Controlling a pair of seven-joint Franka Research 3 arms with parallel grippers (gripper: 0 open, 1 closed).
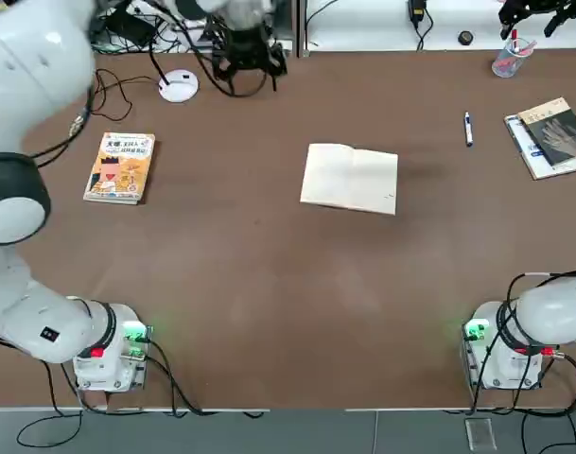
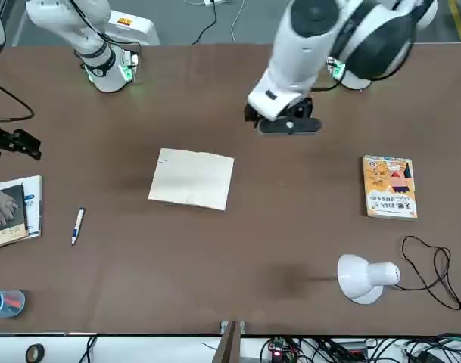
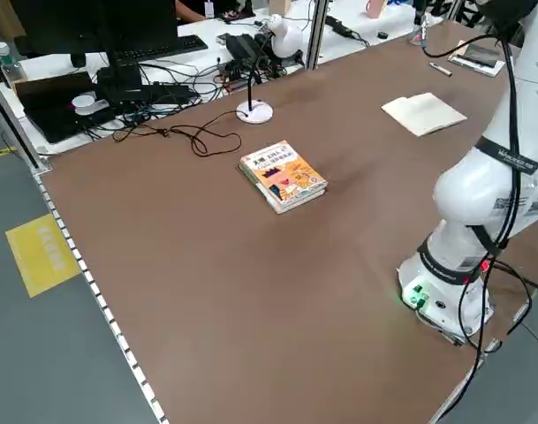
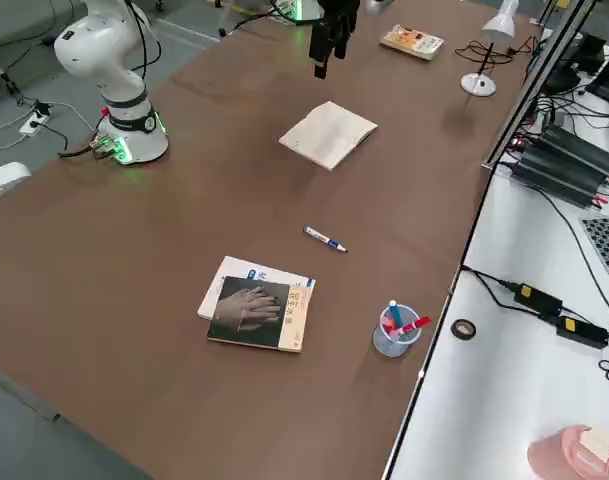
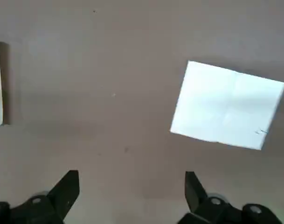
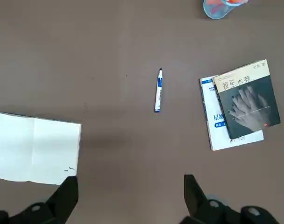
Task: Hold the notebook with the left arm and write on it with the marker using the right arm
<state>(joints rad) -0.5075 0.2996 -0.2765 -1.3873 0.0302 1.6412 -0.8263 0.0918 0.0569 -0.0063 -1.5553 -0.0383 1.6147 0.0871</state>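
Reaching left gripper (image 5: 130,186) toward notebook (image 1: 350,178) at table centre, jaws wide, holding nothing. Right gripper (image 6: 130,191) idling open and empty; marker (image 1: 468,129) lying off right. Next we're needing to press notebook flat.

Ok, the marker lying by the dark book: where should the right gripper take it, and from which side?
Probably mid-barrel, coming straight down. The marker lies flat on the table, clear of the dark book and the notebook, so the right gripper, fingers open, should turn to span its slim width, not its length.
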